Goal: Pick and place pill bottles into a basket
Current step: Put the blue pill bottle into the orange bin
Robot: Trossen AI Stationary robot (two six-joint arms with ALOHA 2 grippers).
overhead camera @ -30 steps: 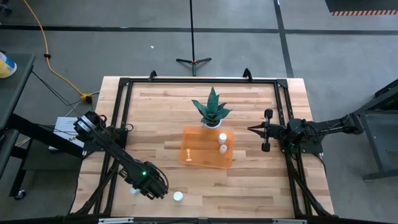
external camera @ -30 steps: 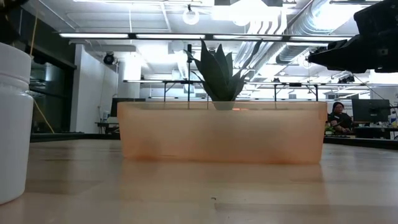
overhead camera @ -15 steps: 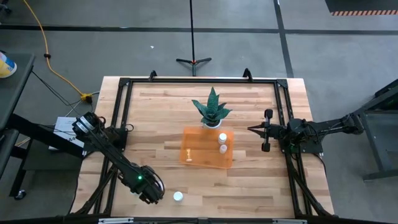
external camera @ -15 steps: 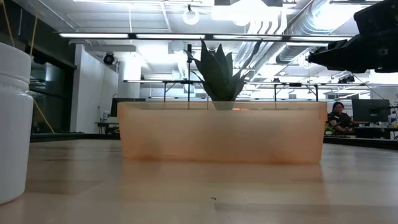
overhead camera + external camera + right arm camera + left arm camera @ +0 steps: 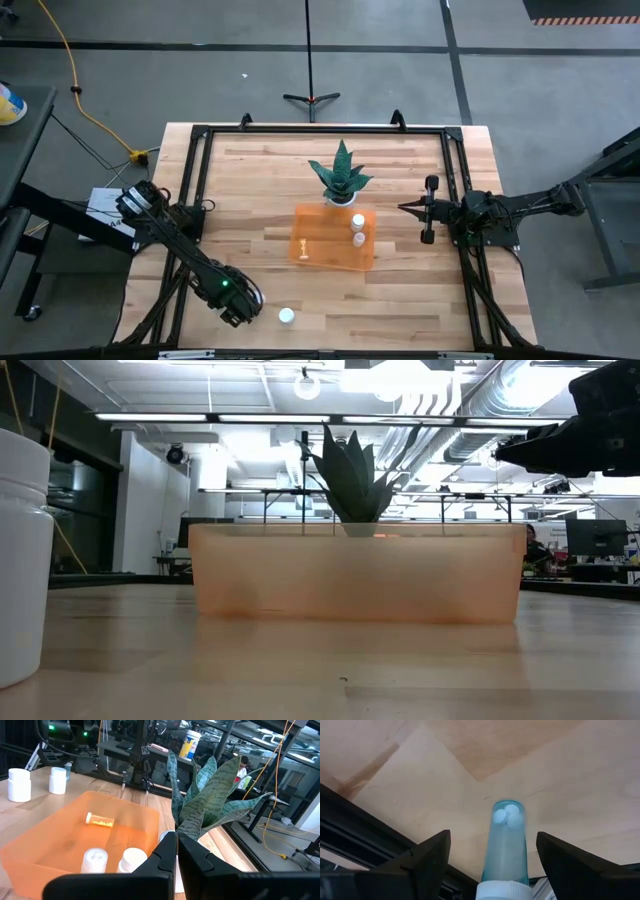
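Left wrist view: left gripper [image 5: 490,857] apparently straddles a clear pill bottle [image 5: 507,845].

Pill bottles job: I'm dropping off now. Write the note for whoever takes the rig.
Left gripper: jaws open astride a blue vial, well to the front left of the basket; not gripped yet.
Right gripper: shut, parked to the right of the basket.
Done: two white bottles and an orange vial lie in the basket.
Left: the blue vial, then the two white bottles beside it.
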